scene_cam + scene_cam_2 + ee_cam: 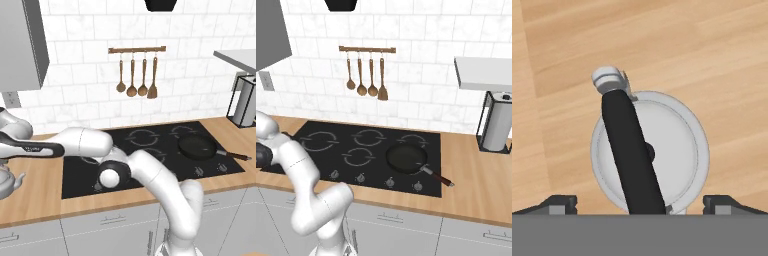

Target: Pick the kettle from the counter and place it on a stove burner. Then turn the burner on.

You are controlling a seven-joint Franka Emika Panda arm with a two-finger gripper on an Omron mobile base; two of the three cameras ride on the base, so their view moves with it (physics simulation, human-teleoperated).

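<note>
The arm [150, 175] is showing glossy white rounded shells, with dark bands and a black joint cap carrying a white disc. A black strip with small pale lettering is running along its forearm. The gripper [640, 204] is showing small dark fingertips [559, 202].

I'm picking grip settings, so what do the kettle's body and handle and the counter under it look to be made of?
The small round silver-grey kettle looks like polished metal: pale, smooth, with soft sheen. Its thick black arched handle looks matte, perhaps plastic or rubber; no shine. The light-brown counter looks like wood or a wood-look laminate, given the streaked grain.
</note>
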